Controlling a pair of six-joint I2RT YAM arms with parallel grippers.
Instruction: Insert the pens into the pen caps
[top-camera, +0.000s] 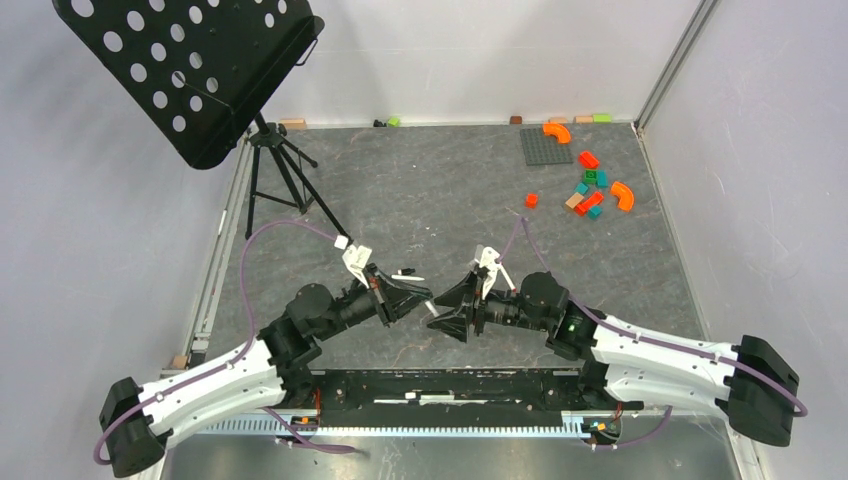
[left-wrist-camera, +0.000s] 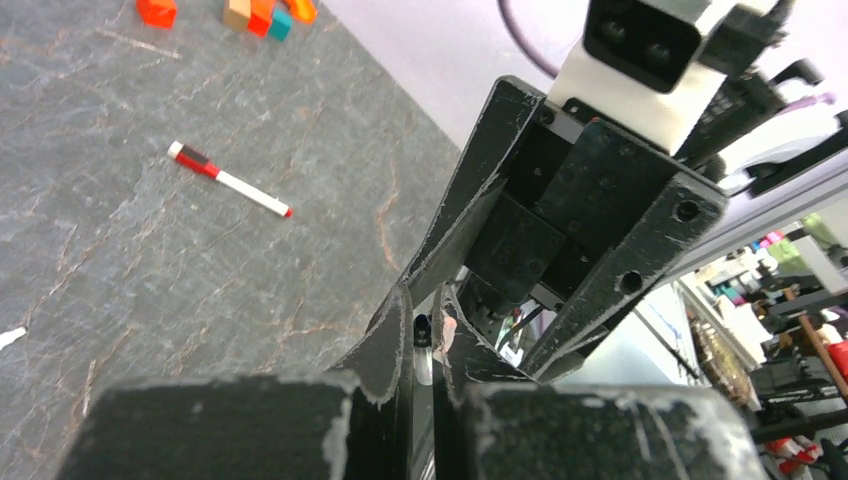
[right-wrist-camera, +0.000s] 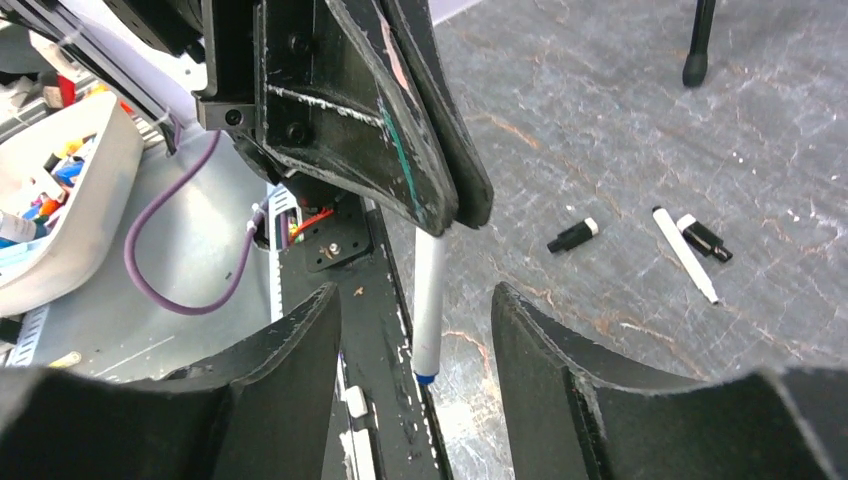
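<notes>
Pen (right-wrist-camera: 430, 285), white barrel: light, stiff, slick; L gripper (left-wrist-camera: 422, 322) clamped on top end, R gripper (right-wrist-camera: 413, 295) unclenched, jaws apart; take mid-barrel.

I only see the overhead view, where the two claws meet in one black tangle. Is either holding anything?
Observer: Yes. The right wrist view shows the left gripper shut on a white pen that sticks out beyond it.
Operator: And the other claw?
Observer: The right gripper is open around that pen, with a gap on each side.
Operator: Any other pens?
Observer: The left wrist view shows a red-ended pen lying loose on the table.
</notes>
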